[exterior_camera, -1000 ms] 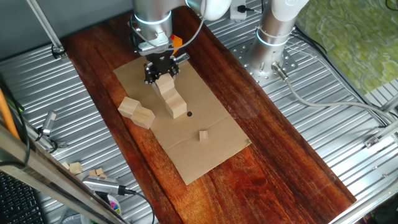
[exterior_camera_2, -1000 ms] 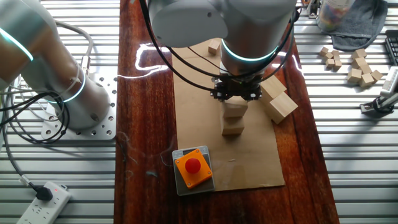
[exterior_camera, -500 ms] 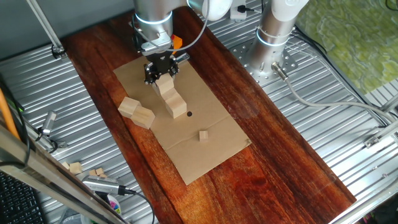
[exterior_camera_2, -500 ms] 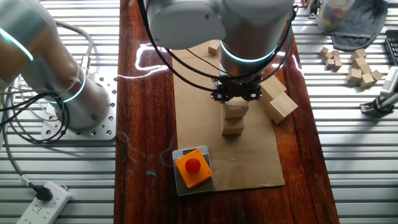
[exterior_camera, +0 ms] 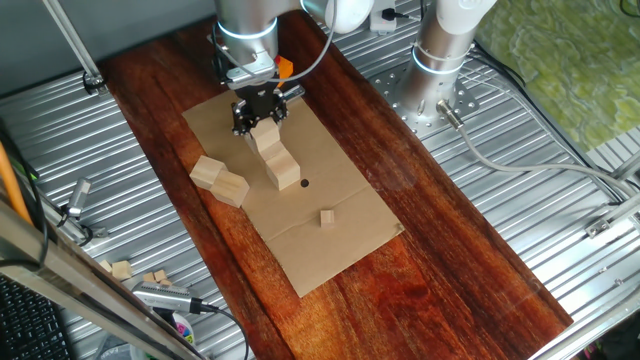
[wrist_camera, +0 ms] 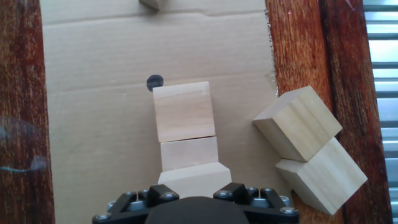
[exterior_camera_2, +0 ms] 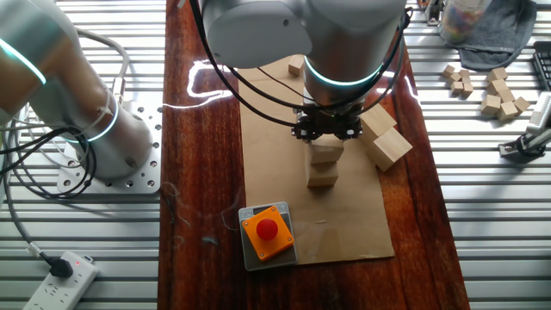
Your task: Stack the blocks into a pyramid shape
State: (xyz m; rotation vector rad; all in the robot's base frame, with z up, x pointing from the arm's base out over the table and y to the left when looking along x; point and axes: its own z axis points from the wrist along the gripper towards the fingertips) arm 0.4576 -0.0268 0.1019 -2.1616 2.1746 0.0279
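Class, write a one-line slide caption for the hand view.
Gripper over stacked blocks on cardboard; two more blocks lie beside.

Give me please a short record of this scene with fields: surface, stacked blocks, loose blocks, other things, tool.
surface: cardboard sheet on a wooden table
stacked blocks: a stack of blocks on the cardboard, far block, middle block, near block at the tool
loose blocks: two blocks touching each other at the cardboard's edge
other things: tiny cube on the cardboard; orange button box
tool: tool at the near block; grip hidden
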